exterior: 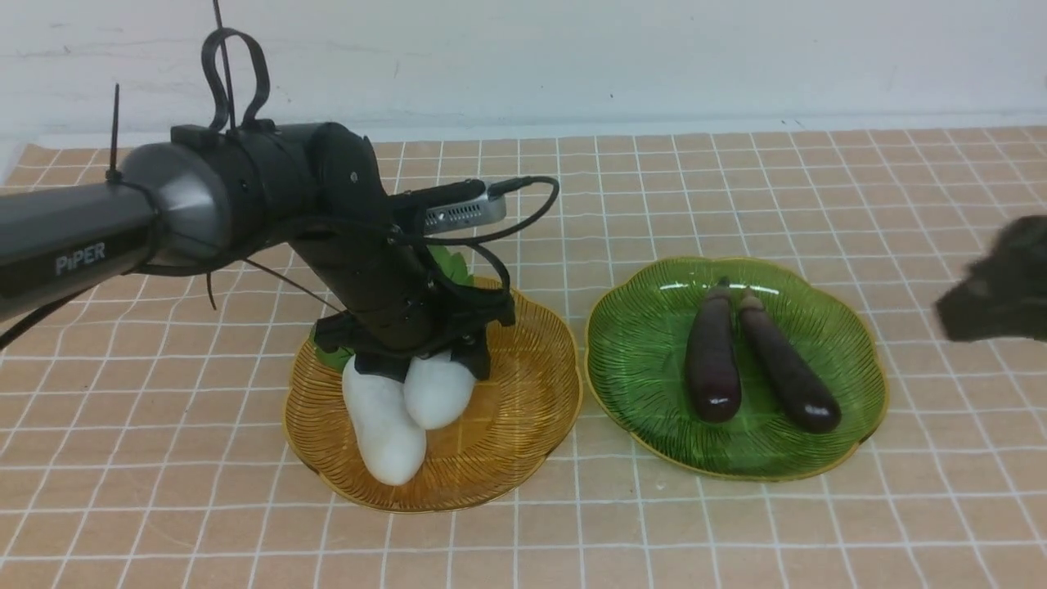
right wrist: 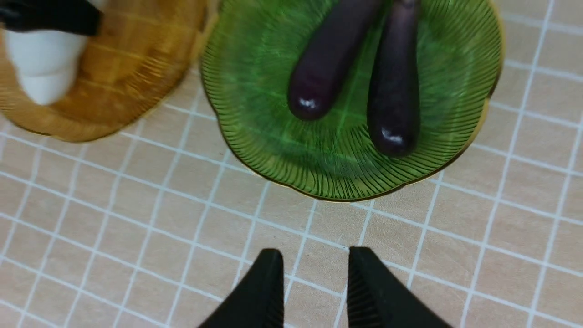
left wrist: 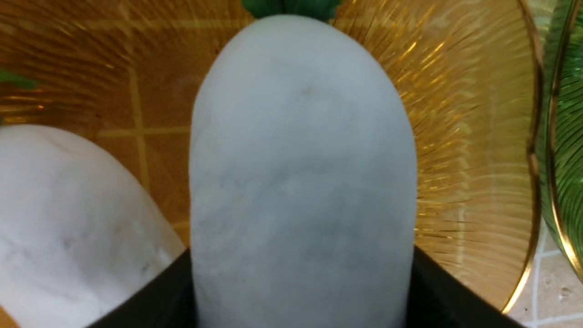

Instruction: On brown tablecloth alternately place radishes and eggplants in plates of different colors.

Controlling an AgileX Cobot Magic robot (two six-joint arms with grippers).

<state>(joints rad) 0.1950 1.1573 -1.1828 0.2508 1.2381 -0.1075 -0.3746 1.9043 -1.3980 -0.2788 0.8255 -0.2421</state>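
Two white radishes lie on the amber plate (exterior: pixel 523 425) on the brown tablecloth (exterior: pixel 736 188). My left gripper (exterior: pixel 433 368) reaches down over that plate, shut on the right radish (exterior: pixel 438 397), whose tip rests near the plate's middle. In the left wrist view this radish (left wrist: pixel 300 159) fills the gap between the black fingers (left wrist: pixel 437 291). The other radish (exterior: pixel 384 433) lies loose beside it. Two purple eggplants (exterior: pixel 712 360) (exterior: pixel 789 372) lie side by side on the green plate (exterior: pixel 646 368). My right gripper (right wrist: pixel 314 259) hangs open and empty over bare cloth, short of the green plate (right wrist: pixel 255 91).
The two plates nearly touch at their rims. The left arm stretches in from the left edge, with cables above the amber plate. The right gripper (exterior: pixel 994 286) shows as a dark blur at the right edge. A white wall runs behind the table.
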